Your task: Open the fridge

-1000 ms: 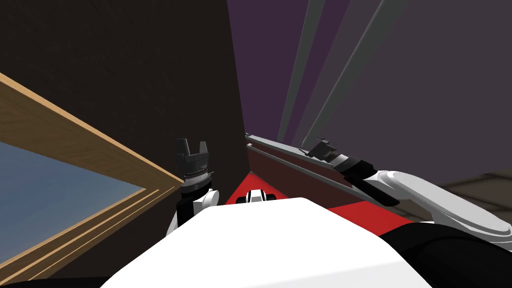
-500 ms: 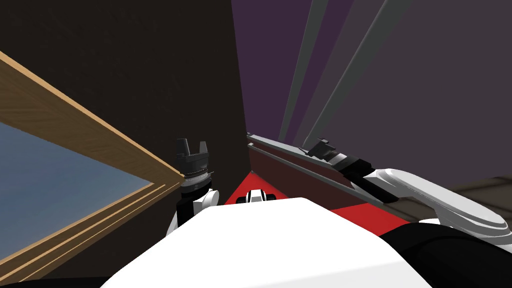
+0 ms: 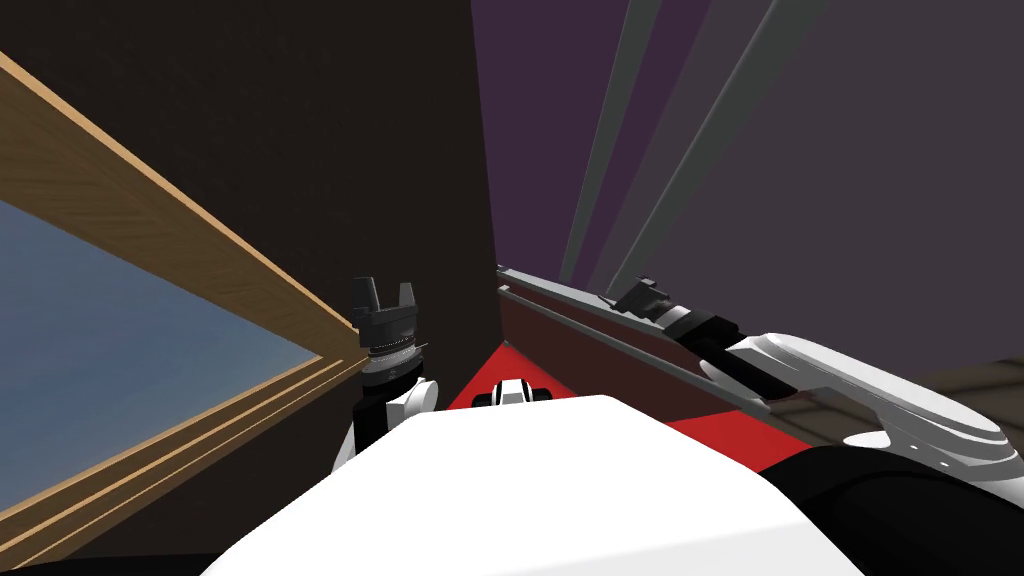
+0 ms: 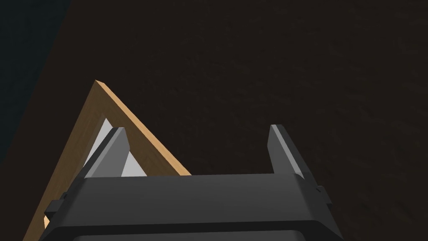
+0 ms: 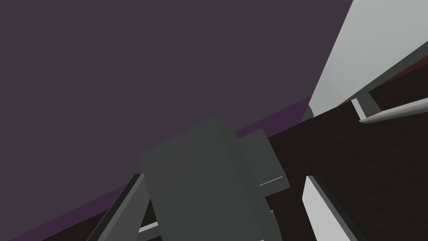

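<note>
My right gripper [image 3: 640, 292] is the nearer one. Its fingers are spread either side of the dark grey block-shaped handle [image 5: 200, 180] on the large purple-grey fridge door, above the dark red, grey-edged panel that runs from centre off to the right. My left gripper [image 3: 383, 292], also spread and holding nothing, hangs well apart to the left.

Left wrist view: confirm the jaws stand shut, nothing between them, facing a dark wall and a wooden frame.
Wrong: the left gripper has its jaws open, not shut, as the left wrist view shows. The rest holds: nothing between them, facing a dark wall and a wooden frame.
</note>
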Motion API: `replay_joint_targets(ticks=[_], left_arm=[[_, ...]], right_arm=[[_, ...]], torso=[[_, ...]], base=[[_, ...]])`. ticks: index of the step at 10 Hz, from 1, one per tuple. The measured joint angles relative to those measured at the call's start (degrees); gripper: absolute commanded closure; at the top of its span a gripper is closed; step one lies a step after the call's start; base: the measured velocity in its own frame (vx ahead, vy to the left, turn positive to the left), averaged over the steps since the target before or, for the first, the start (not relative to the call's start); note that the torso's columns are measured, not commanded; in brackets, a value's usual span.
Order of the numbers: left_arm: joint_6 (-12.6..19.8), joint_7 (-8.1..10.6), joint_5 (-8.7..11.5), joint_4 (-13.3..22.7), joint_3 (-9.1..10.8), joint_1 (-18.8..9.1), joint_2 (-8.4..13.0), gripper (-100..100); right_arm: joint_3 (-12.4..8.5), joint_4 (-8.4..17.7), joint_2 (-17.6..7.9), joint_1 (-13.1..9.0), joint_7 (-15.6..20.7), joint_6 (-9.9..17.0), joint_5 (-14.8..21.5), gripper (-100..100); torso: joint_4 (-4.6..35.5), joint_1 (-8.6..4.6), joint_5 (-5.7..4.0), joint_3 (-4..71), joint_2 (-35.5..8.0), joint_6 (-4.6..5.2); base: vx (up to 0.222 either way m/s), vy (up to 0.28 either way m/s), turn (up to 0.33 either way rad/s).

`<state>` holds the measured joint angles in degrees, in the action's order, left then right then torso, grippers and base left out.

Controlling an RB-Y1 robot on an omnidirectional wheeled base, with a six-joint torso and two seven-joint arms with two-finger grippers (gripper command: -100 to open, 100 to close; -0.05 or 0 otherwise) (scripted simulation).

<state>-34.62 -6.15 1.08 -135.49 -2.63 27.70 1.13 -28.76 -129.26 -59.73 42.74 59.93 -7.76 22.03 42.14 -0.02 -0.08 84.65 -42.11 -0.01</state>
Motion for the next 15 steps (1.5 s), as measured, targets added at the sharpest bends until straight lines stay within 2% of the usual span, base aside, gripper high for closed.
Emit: replay_joint_targets(ticks=[1,2,7,9,15], left_arm=[[0.0,0.0,0.0,0.0,0.0,0.0,0.0,0],[0.0,0.0,0.0,0.0,0.0,0.0,0.0,0],[0.0,0.0,0.0,0.0,0.0,0.0,0.0,0],[0.0,0.0,0.0,0.0,0.0,0.0,0.0,0],[0.0,0.0,0.0,0.0,0.0,0.0,0.0,0]], right_arm=[[0.2,0.1,-0.2,-0.1,1.0,0.3,-1.3,-100],[0.2,0.0,-0.2,-0.1,1.2,0.4,-1.5,100],[-1.1,-0.3,4.4,-1.6,-6.1,-5.1,6.5,100],[-1.4,-0.5,5.2,-1.9,-8.7,-6.3,9.5,100],[-2.8,-1.0,10.2,-3.5,-17.3,-12.1,19.4,100]], torso=[[0.0,0.0,-0.01,0.0,0.0,0.05],[0.0,-0.01,0.01,0.0,0.0,0.03],[0.2,-0.02,0.05,-0.1,-0.2,0.06],[0.2,0.04,0.09,-0.1,-0.3,-0.01],[0.3,0.0,0.11,-0.2,-0.3,0.16]], base=[[0.0,0.0,0.0],[0.023,-0.002,-0.079],[0.027,0.003,-0.061],[0.013,0.001,-0.03],[0.02,0.002,-0.051]])
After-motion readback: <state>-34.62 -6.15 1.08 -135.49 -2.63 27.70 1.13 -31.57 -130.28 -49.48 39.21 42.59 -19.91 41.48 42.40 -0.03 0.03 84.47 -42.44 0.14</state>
